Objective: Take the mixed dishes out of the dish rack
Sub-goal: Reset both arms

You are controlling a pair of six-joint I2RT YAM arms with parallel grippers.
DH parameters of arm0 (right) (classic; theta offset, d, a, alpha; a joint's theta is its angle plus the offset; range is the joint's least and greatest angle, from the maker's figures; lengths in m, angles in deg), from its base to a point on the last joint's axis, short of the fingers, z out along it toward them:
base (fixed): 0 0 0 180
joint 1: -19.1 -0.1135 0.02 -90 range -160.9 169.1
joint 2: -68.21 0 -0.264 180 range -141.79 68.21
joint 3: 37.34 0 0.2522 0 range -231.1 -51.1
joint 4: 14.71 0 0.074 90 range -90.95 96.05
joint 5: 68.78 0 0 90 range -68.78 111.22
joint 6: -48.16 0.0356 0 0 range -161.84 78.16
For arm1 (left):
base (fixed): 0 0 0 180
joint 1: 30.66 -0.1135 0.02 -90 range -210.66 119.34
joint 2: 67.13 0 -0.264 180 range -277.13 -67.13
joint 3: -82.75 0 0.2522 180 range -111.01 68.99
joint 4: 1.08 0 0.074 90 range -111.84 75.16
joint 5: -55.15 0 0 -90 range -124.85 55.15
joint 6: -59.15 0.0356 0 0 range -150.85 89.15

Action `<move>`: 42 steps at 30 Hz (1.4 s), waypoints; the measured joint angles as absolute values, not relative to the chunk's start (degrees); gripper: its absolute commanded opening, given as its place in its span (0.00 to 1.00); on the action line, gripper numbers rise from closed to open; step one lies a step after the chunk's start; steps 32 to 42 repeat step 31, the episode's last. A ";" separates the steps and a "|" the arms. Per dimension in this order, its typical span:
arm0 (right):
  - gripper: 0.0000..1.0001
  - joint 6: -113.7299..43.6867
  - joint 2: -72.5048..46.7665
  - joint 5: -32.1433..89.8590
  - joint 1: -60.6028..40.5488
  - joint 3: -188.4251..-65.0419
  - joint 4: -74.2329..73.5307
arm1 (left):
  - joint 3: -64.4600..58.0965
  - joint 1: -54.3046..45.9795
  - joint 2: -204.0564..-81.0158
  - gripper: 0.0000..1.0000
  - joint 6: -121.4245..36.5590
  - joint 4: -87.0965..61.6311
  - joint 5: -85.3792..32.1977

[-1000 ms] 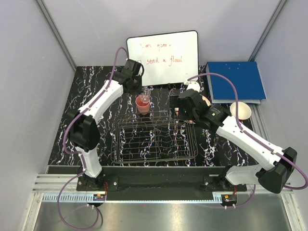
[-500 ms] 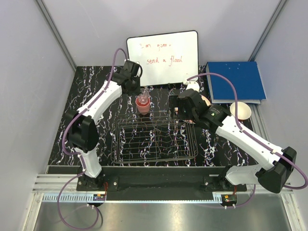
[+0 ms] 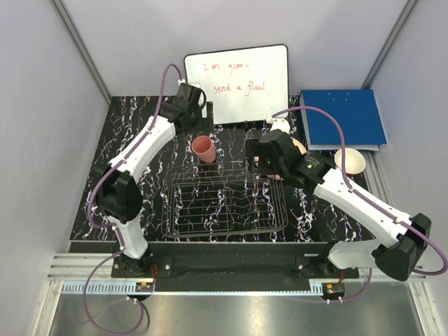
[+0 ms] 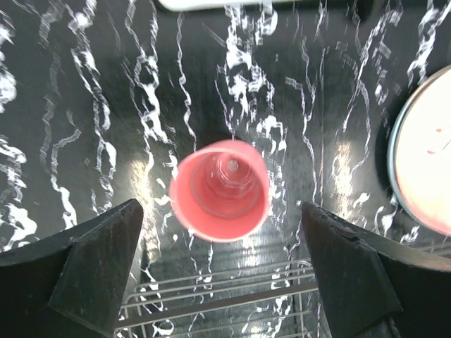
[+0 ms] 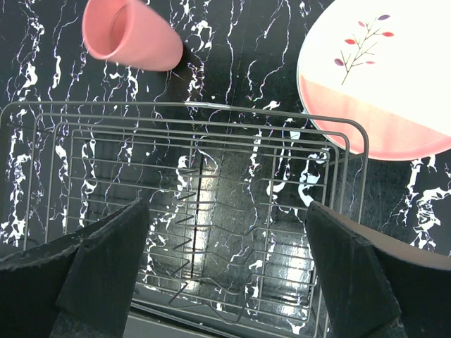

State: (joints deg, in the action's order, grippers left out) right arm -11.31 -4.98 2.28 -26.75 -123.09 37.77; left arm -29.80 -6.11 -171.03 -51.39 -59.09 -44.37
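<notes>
The pink cup [image 3: 204,148] stands on the black marbled table just behind the dish rack [image 3: 227,203]. In the left wrist view the cup [image 4: 220,190] shows from above, with what looks like the clear glass [image 4: 229,176] nested inside. My left gripper [image 3: 194,124] hangs open above the cup, fingers [image 4: 91,274] wide and touching nothing. My right gripper [image 3: 257,162] is open over the rack's far right part [image 5: 183,105], which holds no dishes. The pink-banded plate [image 5: 373,77] lies flat behind the rack. The cream bowl [image 3: 350,161] sits at the far right.
A whiteboard [image 3: 238,84] with red writing leans at the back. A blue folder [image 3: 343,117] lies at the back right. A plate's rim [image 4: 426,169] shows at the right edge of the left wrist view. Grey walls close in both sides.
My left gripper has opened, let go of the clear glass into the pink cup, and drawn up and back toward the whiteboard. The right arm has stayed put.
</notes>
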 measured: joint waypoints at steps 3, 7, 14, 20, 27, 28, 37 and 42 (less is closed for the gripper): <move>0.99 -11.31 -4.98 2.37 -26.75 -123.09 37.73 | -31.00 -6.11 -168.84 0.99 -51.39 -58.45 -45.44; 0.98 -11.29 -5.09 2.41 -26.75 -123.09 37.55 | -31.78 -6.11 -164.91 0.99 -51.39 -57.42 -45.73; 0.98 -10.96 -5.50 3.31 -26.75 -122.69 36.40 | -29.42 -6.11 -161.72 0.99 -51.80 -55.46 -45.84; 0.98 -12.19 1.97 5.10 -26.75 -112.33 29.55 | -12.68 -3.83 -150.59 0.99 -52.26 -50.82 -46.51; 0.99 -13.41 18.52 3.26 -26.75 -101.45 26.74 | 0.24 16.60 -127.07 0.99 -50.60 -48.59 -55.61; 0.99 -13.54 19.24 2.93 -26.75 -101.27 26.36 | 1.50 17.83 -124.76 0.99 -51.21 -48.66 -56.65; 0.99 -13.59 19.79 2.17 -26.75 -100.81 25.69 | 5.96 19.16 -120.03 0.99 -54.01 -49.73 -59.85; 0.99 -13.59 19.79 2.17 -26.75 -100.81 25.69 | 5.96 19.16 -120.03 0.99 -54.01 -49.73 -59.85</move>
